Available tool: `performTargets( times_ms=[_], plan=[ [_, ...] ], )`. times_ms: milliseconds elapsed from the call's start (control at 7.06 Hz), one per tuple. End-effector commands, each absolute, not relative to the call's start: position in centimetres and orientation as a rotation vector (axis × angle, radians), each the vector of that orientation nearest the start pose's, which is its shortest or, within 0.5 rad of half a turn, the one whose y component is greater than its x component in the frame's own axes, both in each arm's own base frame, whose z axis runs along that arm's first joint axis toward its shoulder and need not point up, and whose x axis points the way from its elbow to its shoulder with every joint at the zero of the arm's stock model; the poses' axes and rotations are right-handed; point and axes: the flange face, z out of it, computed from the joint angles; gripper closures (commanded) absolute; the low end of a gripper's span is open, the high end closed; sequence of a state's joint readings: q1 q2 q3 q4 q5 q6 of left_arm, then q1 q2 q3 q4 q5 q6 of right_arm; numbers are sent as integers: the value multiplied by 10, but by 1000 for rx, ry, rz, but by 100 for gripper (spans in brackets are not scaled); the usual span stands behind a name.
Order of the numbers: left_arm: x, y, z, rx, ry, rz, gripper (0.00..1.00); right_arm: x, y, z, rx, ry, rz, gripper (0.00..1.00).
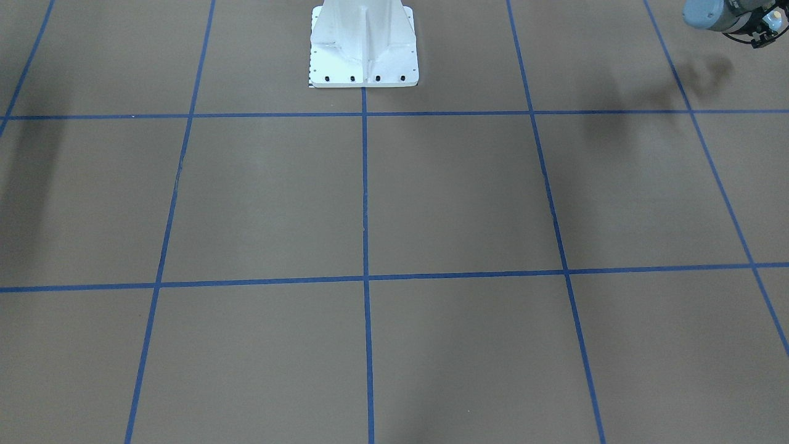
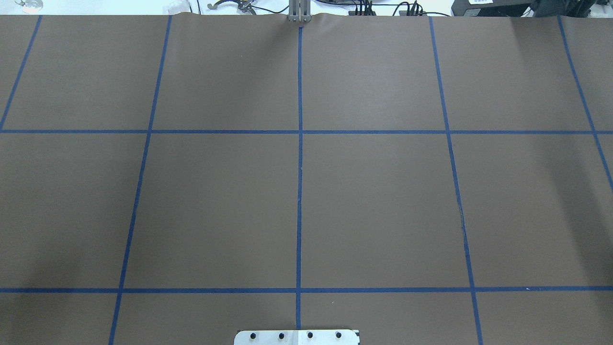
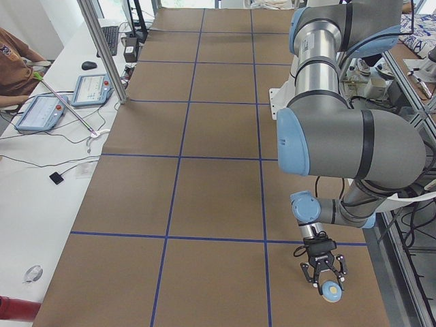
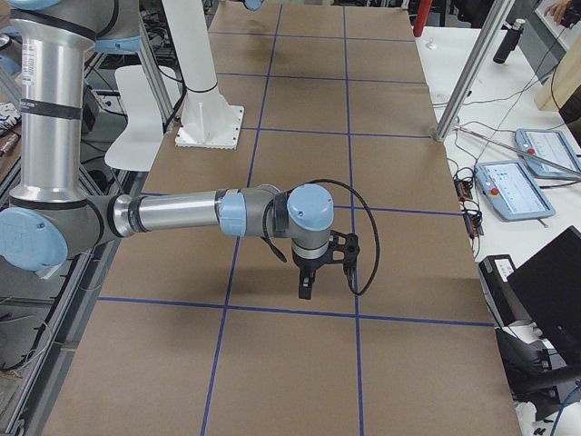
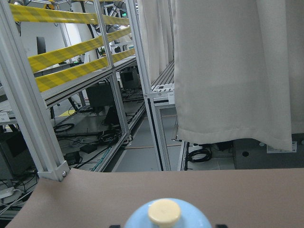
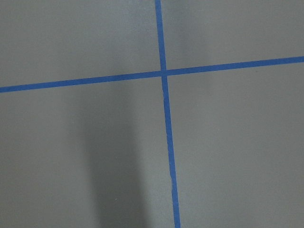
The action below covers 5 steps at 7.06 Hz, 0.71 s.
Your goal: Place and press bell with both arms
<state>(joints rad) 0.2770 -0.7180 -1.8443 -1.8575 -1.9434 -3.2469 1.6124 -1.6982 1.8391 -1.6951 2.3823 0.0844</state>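
The light-blue bell [image 3: 333, 291] with its cream button sits between the fingers of my left gripper [image 3: 330, 283], low over the table's near left corner, by the robot-side edge. In the left wrist view the bell [image 5: 166, 216] fills the bottom middle, upright, with a black fingertip [image 5: 114, 226] close against each side. The left arm's wrist [image 1: 715, 15] shows at the top right of the front-facing view. My right gripper [image 4: 306, 292] points down above the table near a tape line. It shows only in the exterior right view, and it is open.
The brown table cover [image 2: 383, 191] carries a grid of blue tape lines [image 2: 300, 191]. The white pedestal base [image 1: 363, 49] stands at the robot side. Teach pendants [image 3: 68, 95] and cables lie on the white bench beyond the far edge. The right wrist view shows a tape crossing [image 6: 163, 72].
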Motion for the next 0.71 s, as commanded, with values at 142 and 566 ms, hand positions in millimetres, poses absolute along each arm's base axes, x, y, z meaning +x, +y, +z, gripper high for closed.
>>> performTargets(
  times_ms=[142, 566],
  plan=[
    [123, -64, 702, -9, -487, -1400, 100, 79, -432, 597, -4, -812, 113, 0],
    [143, -55, 666, -44, -488, -1381, 100, 79, -431, 600, -10, -812, 116, 0]
  ],
)
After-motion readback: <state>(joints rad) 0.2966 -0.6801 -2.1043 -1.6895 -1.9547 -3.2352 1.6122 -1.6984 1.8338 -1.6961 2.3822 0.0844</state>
